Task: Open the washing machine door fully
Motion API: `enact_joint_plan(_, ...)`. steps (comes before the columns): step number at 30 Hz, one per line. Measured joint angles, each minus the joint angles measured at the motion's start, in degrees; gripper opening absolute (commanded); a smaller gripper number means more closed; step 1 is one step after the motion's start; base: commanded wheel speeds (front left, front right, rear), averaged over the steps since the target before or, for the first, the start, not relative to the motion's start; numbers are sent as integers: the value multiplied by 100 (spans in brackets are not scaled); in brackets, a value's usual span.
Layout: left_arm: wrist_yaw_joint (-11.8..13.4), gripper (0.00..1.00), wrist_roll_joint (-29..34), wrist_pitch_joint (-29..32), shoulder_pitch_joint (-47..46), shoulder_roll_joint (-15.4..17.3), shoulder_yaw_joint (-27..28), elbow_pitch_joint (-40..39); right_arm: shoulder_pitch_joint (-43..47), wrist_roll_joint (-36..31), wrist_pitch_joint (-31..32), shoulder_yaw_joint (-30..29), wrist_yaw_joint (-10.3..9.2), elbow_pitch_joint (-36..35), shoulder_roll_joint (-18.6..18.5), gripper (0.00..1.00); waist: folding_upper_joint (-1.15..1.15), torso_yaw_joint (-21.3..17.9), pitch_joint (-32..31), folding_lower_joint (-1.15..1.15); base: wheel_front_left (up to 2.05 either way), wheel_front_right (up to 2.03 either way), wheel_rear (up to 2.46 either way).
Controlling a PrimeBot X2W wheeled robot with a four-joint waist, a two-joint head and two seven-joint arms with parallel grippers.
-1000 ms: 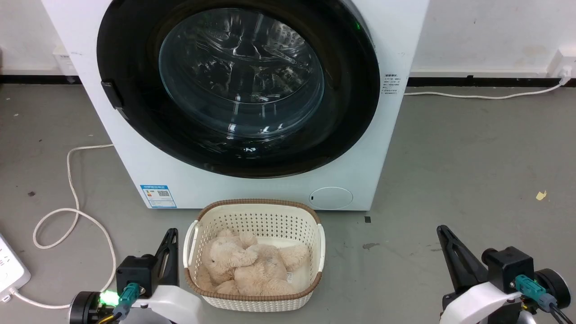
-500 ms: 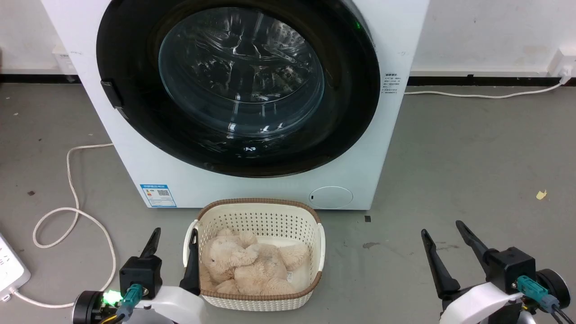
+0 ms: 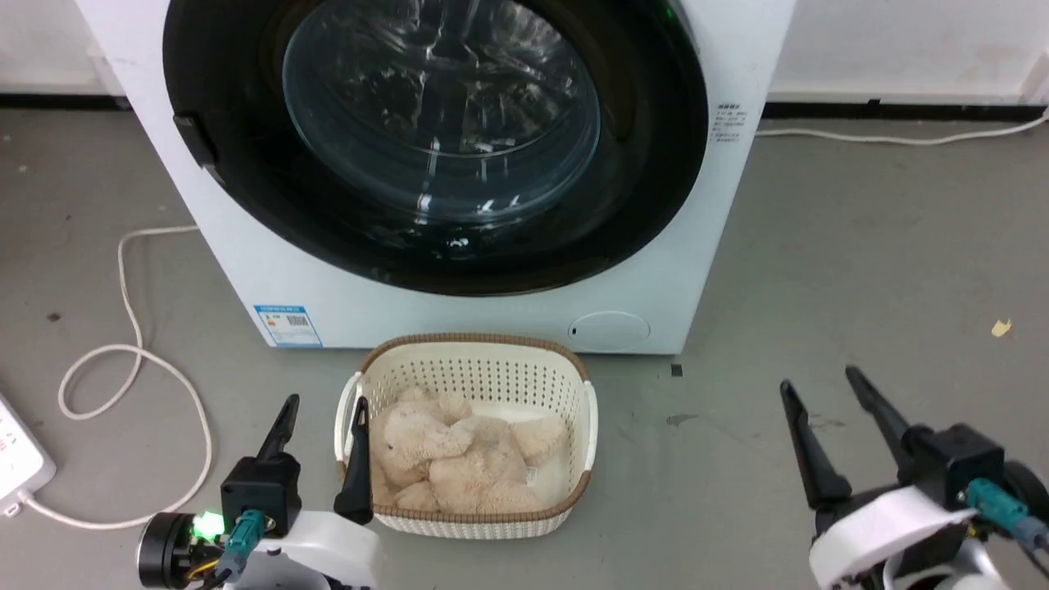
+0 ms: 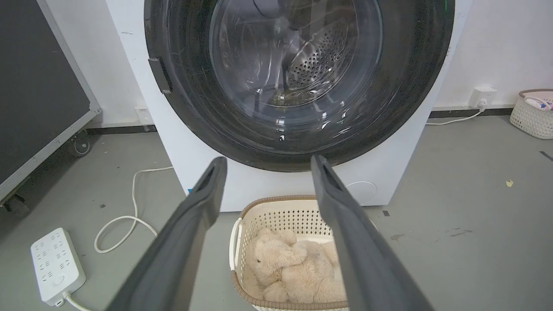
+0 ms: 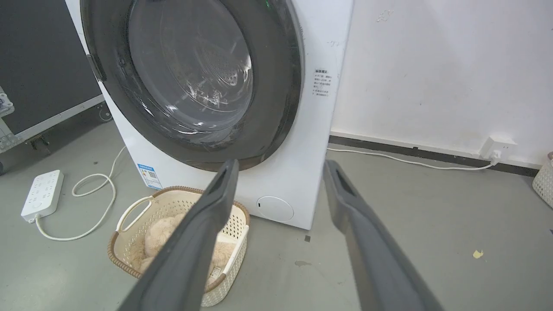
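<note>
1. My left fingers stand wide apart and hold nothing. They sit low over the floor at the left side of the basket. In the head view one of them crosses in front of the basket's handle, and I cannot tell whether it touches.
2. My right fingers are just as wide and just as empty. They are out over bare floor, well apart from the basket and off to the right of the washing machine.
3. The washing machine door is ahead of both pairs and above them. Its black ring lies flush against the white front as far round as I can see. The glass bowl bulges toward me, with the steel drum visible behind it. I judge it fully shut.
4. Nothing of the task is done. Neither pair of fingers is near the door, so the reach, the release and the whole swing are all left.
5. A small dark tab sits on the door's left rim. I take it for the place to catch, which would put the hinge on the right. My left fingers are on that side but must rise a good way to reach it.
6. The basket, with a plush toy in it, stands just before the machine under the door. It looks lower than the door's bottom edge, so I expect the swing to pass over it, though my arm might not.
</note>
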Motion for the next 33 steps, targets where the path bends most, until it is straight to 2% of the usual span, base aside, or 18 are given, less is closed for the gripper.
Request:
enact_joint_plan(18,70,100,-34,-198,-325,0,-229,-162,-1244,509,242,52,0,-68,-493,100,0,125,635,1,0,0,0)
enact_joint_plan(19,71,100,-34,-226,-343,0,-245,-168,-1340,569,268,53,0,-34,-501,84,0,137,667,1,0,0,0)
enact_joint_plan(20,80,100,-34,-237,-359,0,-260,-176,-1442,627,300,53,0,3,-511,29,0,150,697,1,0,0,0)
enact_joint_plan(21,102,100,-43,-248,-383,0,-286,-188,-1660,747,349,29,0,79,-528,0,0,181,755,0,0,0,0)
enact_joint_plan(33,200,100,-137,-394,-592,-1,-441,-269,-2884,1466,702,-366,-1,666,-527,0,0,366,1128,0,0,0,0)
